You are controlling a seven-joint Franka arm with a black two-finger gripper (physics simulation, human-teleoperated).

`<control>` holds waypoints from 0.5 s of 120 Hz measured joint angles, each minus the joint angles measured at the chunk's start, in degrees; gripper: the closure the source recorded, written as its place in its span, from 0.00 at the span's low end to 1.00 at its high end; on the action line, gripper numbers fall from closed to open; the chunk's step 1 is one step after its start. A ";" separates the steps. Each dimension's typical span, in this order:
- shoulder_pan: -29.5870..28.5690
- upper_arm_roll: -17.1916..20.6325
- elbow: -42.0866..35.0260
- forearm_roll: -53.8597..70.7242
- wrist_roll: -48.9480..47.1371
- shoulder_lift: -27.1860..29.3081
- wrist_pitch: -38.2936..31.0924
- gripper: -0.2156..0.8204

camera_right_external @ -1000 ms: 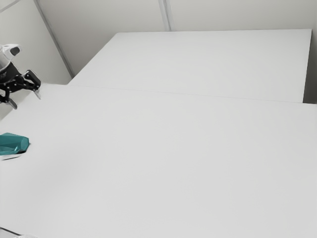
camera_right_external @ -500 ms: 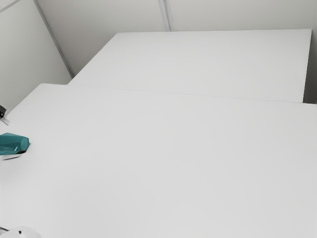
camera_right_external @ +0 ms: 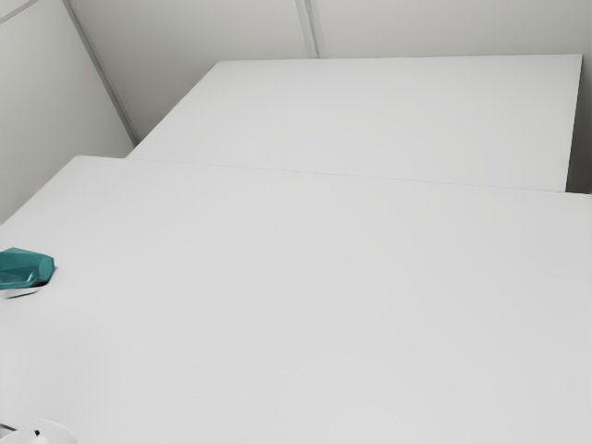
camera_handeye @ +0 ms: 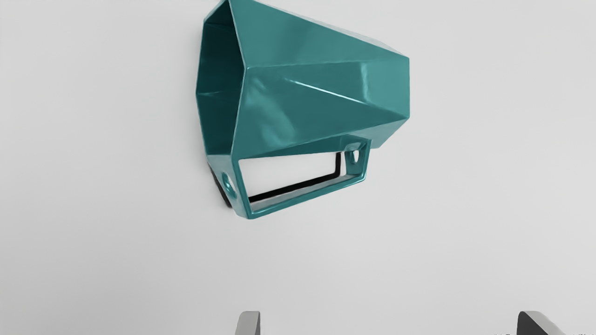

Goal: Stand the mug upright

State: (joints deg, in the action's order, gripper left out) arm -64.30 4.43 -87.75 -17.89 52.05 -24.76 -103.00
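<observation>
The teal faceted mug (camera_right_external: 26,268) lies on its side at the exterior view's left edge, partly cut off there. In the wrist view the mug (camera_handeye: 321,88) shows its dark opening, its narrower base at the other end, and its angular handle (camera_handeye: 307,197) on the side toward my fingers. My gripper (camera_handeye: 389,323) is open, its two fingertips wide apart with nothing between them. The mug lies ahead of the fingertips, apart from them.
The white table (camera_right_external: 305,305) spreads across the exterior view, with another white surface (camera_right_external: 388,116) behind it. A rounded white object (camera_right_external: 51,435) pokes in at the exterior view's bottom left corner.
My gripper has moved out past the exterior view's left edge. The white rounded object at the bottom left corner has come further into view. The mug looks unmoved.
</observation>
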 joint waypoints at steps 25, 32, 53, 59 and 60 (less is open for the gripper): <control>0.21 -0.72 4.23 -2.73 8.27 -4.42 -0.11 0.21; 0.45 -0.73 6.25 -3.68 10.22 -6.20 -0.13 0.21; 0.76 -0.74 11.32 -6.33 15.26 -11.02 -0.18 0.21; 0.89 -0.69 12.36 -7.24 16.48 -12.15 -0.21 0.21; 0.89 -0.68 12.46 -7.42 16.68 -12.31 -0.22 0.21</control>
State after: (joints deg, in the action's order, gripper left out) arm -63.41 3.74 -75.28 -25.31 68.72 -37.07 -103.22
